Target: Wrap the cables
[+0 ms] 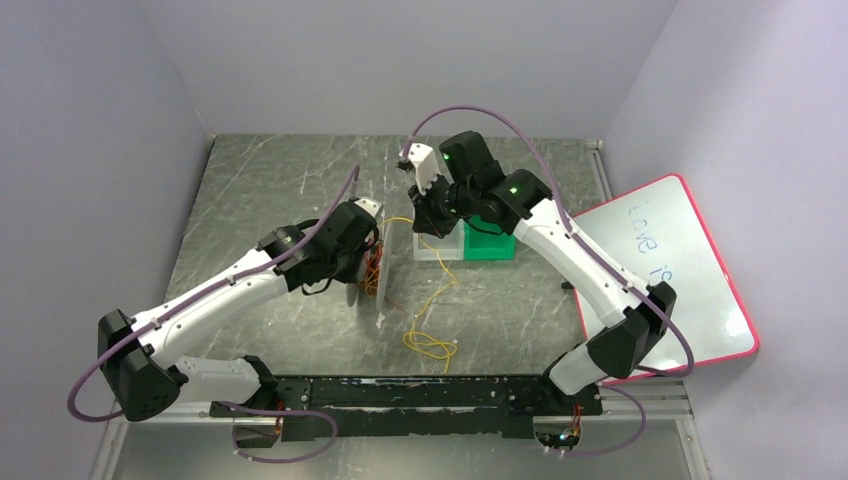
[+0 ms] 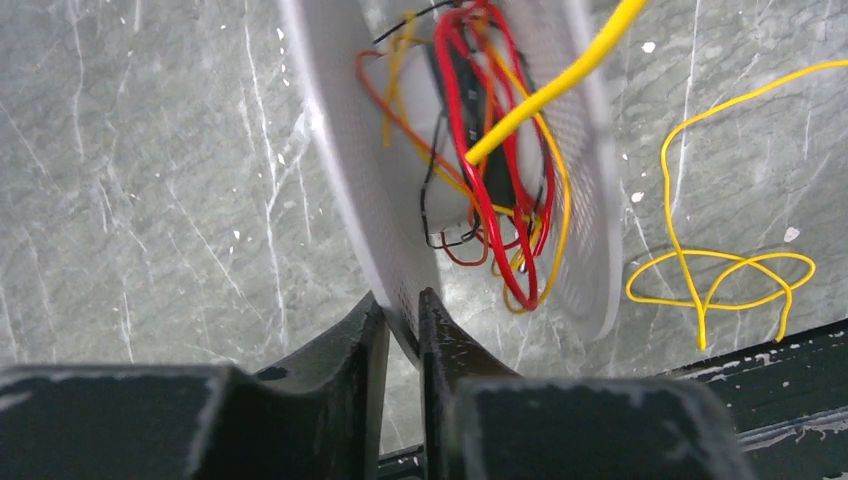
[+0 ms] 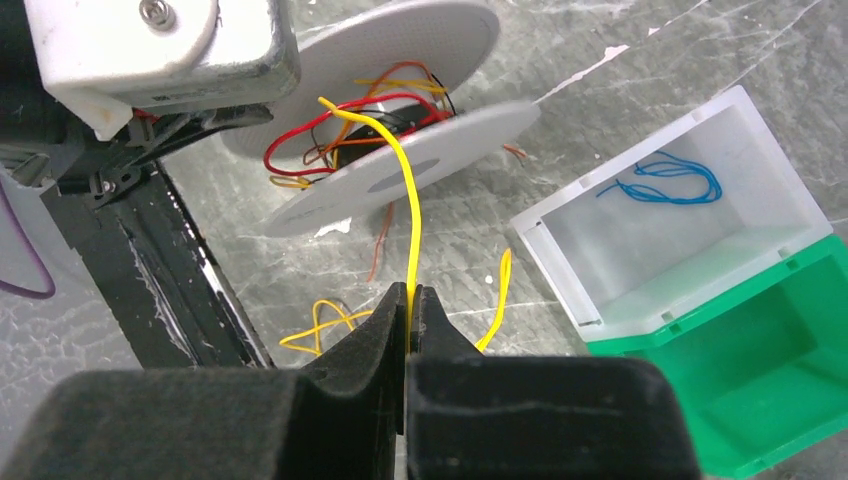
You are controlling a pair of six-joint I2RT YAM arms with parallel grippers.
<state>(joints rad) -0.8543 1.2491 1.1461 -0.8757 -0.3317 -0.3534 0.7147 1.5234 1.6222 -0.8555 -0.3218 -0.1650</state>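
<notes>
A white spool (image 2: pixel 350 170) stands on edge on the table, with red, orange and yellow cables (image 2: pixel 470 150) tangled round its hub. My left gripper (image 2: pixel 403 305) is shut on the rim of its near flange. A long yellow cable (image 3: pixel 412 210) runs from the hub up to my right gripper (image 3: pixel 410 292), which is shut on it above the white bin. Its slack hangs down and ends in loose loops (image 1: pixel 430 345) on the table near the front rail. From above, the spool (image 1: pixel 372 272) sits mid-table, with my right gripper (image 1: pixel 432 225) to its right.
An open white bin (image 3: pixel 680 230) holds a small blue wire coil (image 3: pixel 665 180), and a green bin (image 3: pixel 780 370) adjoins it. A pink-framed whiteboard (image 1: pixel 670 270) leans at the right. The black front rail (image 1: pixel 400 395) runs along the near edge.
</notes>
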